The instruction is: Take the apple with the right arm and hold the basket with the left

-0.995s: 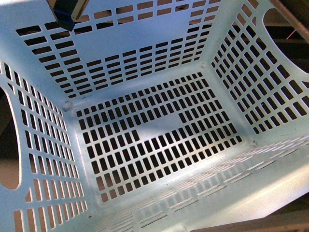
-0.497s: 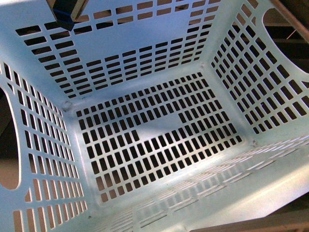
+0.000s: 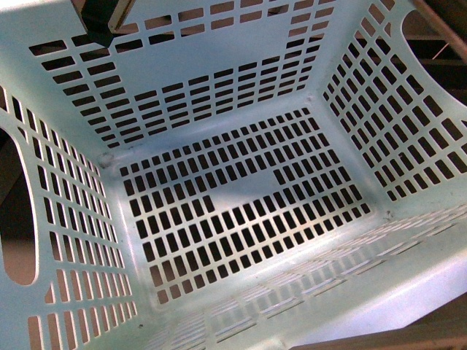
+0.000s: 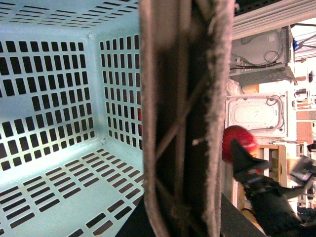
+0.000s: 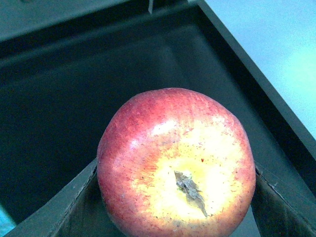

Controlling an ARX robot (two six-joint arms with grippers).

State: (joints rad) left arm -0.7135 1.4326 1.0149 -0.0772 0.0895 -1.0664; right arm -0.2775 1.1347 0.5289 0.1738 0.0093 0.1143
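Showing glossy red skin that fades to a speckled yellow patch around its brown stem dimple, the apple [image 5: 173, 148] is gripped on both sides by the dark fingers [image 5: 74, 205] of the right gripper [image 5: 175, 173], whose jaws are closed on it. It is held outside the basket [image 3: 219, 65], over a dark surface [image 5: 74, 89] bordered on one side by a pale turquoise surface [image 5: 276, 49]. In the left wrist view the red fruit is seen beyond the basket's wall, apart from it.

The basket is pale mint, with slotted walls and oval handle cut-outs [image 3: 18, 211] in its end walls. Its slotted floor [image 3: 241, 197] is seen from corner to corner in the front view. The left gripper [image 3: 102, 20] is seen at the top edge of the far wall, and its brown lattice-ribbed finger [image 4: 182, 118] stands at the wall's edge. Whether its jaws are clamped on the wall cannot be told.
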